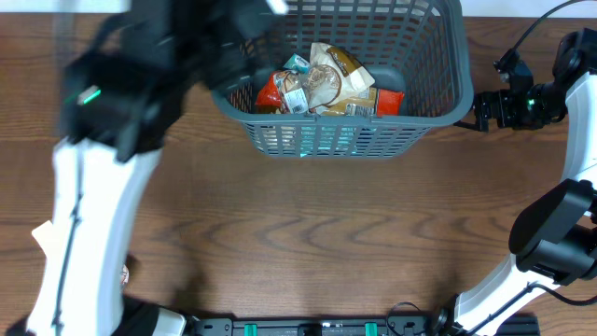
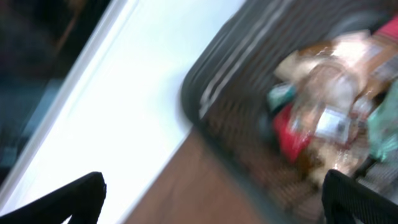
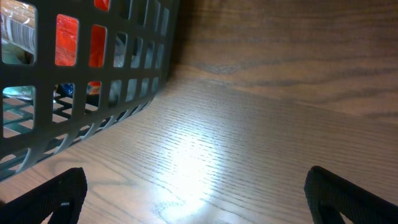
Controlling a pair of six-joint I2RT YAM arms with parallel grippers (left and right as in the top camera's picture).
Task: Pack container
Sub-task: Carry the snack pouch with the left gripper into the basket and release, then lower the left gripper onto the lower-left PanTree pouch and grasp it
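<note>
Left and right jaws gape empty; labels on packs in the container are unreadable.

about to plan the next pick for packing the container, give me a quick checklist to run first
1. left gripper open and empty: ok, fingers wide apart, nothing between.
2. right gripper open and empty: ok, only bare table between its fingers.
3. container upright on the table: ok.
4. snack packs lying inside the container: ok.
5. more packs left to pick: cannot tell, the left arm hides part of the table.
</note>
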